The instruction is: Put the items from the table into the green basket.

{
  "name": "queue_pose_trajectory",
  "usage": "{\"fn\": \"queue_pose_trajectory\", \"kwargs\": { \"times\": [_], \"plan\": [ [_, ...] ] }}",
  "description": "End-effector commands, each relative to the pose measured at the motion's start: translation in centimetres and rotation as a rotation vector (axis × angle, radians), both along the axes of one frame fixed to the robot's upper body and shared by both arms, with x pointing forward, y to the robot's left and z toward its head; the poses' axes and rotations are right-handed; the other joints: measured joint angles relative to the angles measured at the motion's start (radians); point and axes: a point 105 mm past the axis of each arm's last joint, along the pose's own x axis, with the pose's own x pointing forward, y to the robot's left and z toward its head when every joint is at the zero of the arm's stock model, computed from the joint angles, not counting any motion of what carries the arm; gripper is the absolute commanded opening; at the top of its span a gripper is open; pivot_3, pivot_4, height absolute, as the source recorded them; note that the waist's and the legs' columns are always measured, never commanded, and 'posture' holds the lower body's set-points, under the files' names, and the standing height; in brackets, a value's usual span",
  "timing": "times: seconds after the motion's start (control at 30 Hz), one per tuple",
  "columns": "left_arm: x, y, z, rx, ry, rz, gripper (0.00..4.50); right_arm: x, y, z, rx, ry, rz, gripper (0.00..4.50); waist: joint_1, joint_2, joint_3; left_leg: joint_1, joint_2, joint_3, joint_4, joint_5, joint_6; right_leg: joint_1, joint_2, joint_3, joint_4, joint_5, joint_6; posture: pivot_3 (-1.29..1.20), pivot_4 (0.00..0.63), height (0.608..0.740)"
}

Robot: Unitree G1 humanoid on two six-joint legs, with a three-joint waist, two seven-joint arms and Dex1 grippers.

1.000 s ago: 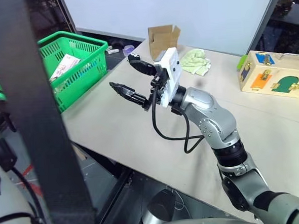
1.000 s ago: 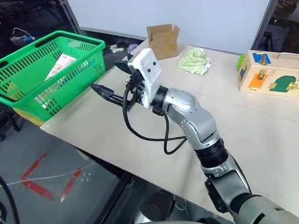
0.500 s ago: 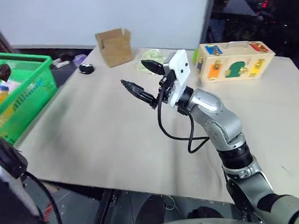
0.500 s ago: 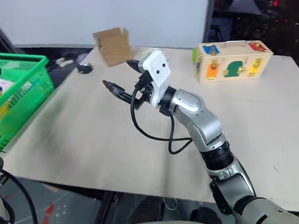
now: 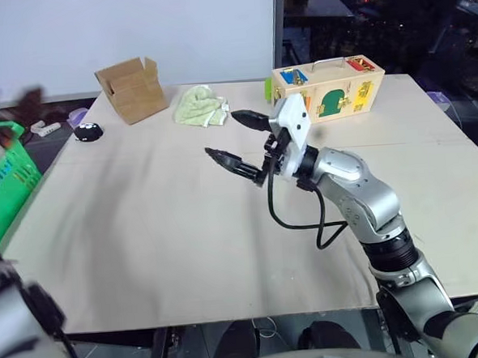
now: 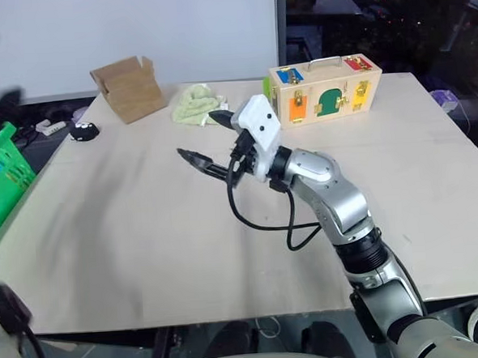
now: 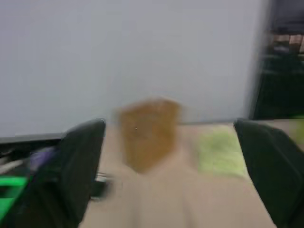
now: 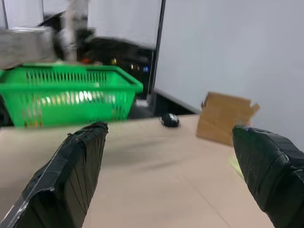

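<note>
The green basket point(image 5: 3, 190) stands off the left end of the table point(image 5: 144, 225); pale blurred shapes show through its lattice point(image 8: 71, 92), and I cannot make out the items there. My right gripper point(image 5: 222, 133) hovers above the middle of the table, pointing left toward the basket, open with nothing between its fingers point(image 8: 80, 161). My left gripper point(image 7: 169, 124) is open and empty too, its fingers point(image 7: 78, 166) spread wide and facing the table's far end.
Along the far edge sit a brown cardboard box point(image 5: 132, 90), a pale green cloth point(image 5: 202, 106) and a wooden case with colourful doors point(image 5: 327, 88). A small black object point(image 5: 87, 131) lies near the far left corner.
The whole view has swung to the right, so the basket now sits at the picture's left edge. My right gripper has stayed open and empty over the table.
</note>
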Motion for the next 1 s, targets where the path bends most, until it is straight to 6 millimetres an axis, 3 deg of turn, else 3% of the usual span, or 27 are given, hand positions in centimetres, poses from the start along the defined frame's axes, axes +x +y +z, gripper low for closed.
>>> {"fn": "queue_pose_trajectory", "kwargs": {
  "times": [0.03, 0.17, 0.33, 0.57, 0.77, 1.0],
  "plan": [
    [-2.9, -4.8, 1.1, 0.028, -0.04, -0.079, 4.49, 0.2, -1.0, 0.6, -0.008, -0.05, -0.017, 4.5, 0.005, -0.003, -0.001, -0.001, 0.001, -0.001, 0.0, -0.001, 0.002, -0.001, 0.001, 0.0, 0.0, 0.0, 0.0, 0.31, 0.0, 0.74],
    [-4.6, -9.3, -0.9, 0.006, 0.003, -0.12, 4.49, 1.2, -3.0, -1.4, -0.087, -0.034, -0.082, 4.5, 0.039, -0.002, -0.002, -0.002, 0.0, -0.002, 0.001, -0.002, 0.003, -0.002, 0.002, -0.001, 0.001, 0.0, 0.0, 0.32, 0.0, 0.74],
    [-6.3, -11.9, -3.8, 0.014, 0.108, -0.153, 4.49, 1.5, -6.0, -3.6, -0.173, 0.022, -0.142, 4.5, 0.071, 0.002, 0.001, 0.008, -0.004, -0.001, 0.001, -0.002, 0.004, 0.009, 0.002, -0.001, 0.0, 0.0, 0.0, 0.3, 0.0, 0.74],
    [-8.0, -12.8, -7.4, 0.051, 0.246, -0.161, 4.49, 2.1, -11.1, -6.2, -0.257, 0.104, -0.367, 4.5, 0.082, 0.004, 0.001, 0.015, -0.004, 0.0, 0.0, -0.002, 0.004, 0.014, 0.002, 0.001, -0.002, 0.0, 0.0, 0.23, 0.0, 0.74],
    [-7.1, -14.4, -7.9, -0.002, 0.242, -0.197, 4.49, 0.9, -14.2, -7.0, -0.26, 0.147, -0.513, 4.5, 0.076, 0.008, -0.001, 0.014, -0.004, 0.0, 0.0, -0.002, 0.003, 0.015, 0.003, 0.002, -0.002, 0.0, -0.001, 0.15, 0.0, 0.74],
    [-7.4, -15.1, -8.4, -0.05, 0.254, -0.188, 4.49, -0.3, -16.2, -7.1, -0.258, 0.173, -0.61, 4.5, 0.01, 0.011, 0.0, 0.015, -0.003, 0.002, 0.0, -0.002, 0.003, 0.015, 0.003, 0.004, -0.002, 0.0, 0.0, 0.09, 0.016, 0.74]
  ]
}}
